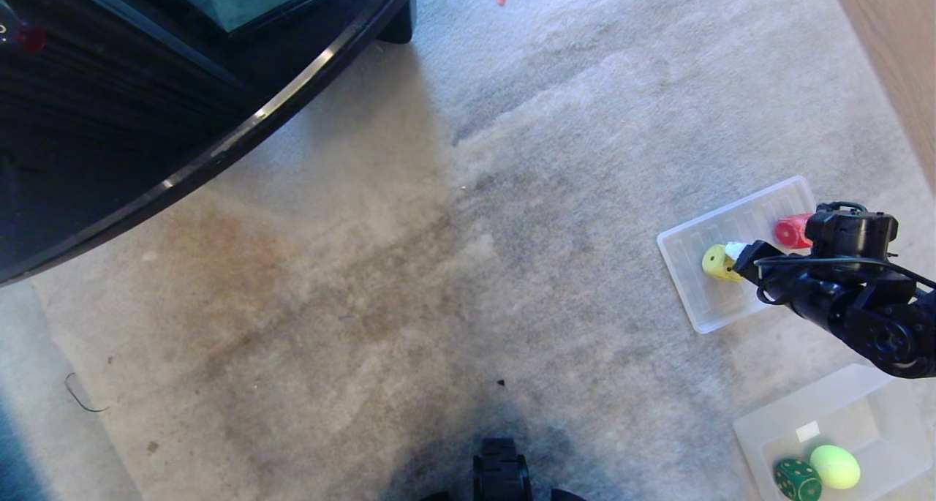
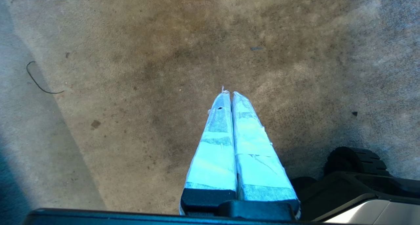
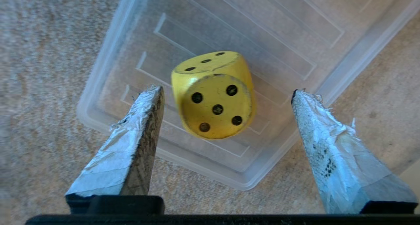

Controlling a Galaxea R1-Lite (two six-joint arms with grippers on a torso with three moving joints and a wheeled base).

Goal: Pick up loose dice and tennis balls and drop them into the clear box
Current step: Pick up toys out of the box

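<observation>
Worn grey carpet [image 1: 453,267], stained brown in patches, covers the floor, with a dark glossy curved cabinet [image 1: 146,121] at the far left. A shallow ribbed tray [image 1: 687,245] lies on the carpet at the right, and everything of interest sits relative to it. Inside the tray, near its left end, rests the yellow die [image 3: 215,95], five pips facing the right wrist camera; the red die [image 1: 791,232] lies toward the tray's other end, partly hidden by the arm. Just nearer the robot than the tray stands the clear box [image 1: 877,406], already holding the green die [image 1: 797,479] and a tennis ball [image 1: 835,466] side by side.

The right end effector [image 3: 226,93] hovers over the tray with its taped fingers spread wide, one on each side of the yellow die, touching nothing. The left end effector [image 2: 228,93] hangs over bare carpet well away from the tray, fingers pressed together, idle.

The die looks hard, rigid and probably light, with smooth painted faces that could slip. Its rounded corners give poor purchase, so two opposite flat faces, squarely centred, seem the best hold. The thin tray may shift if nudged.
</observation>
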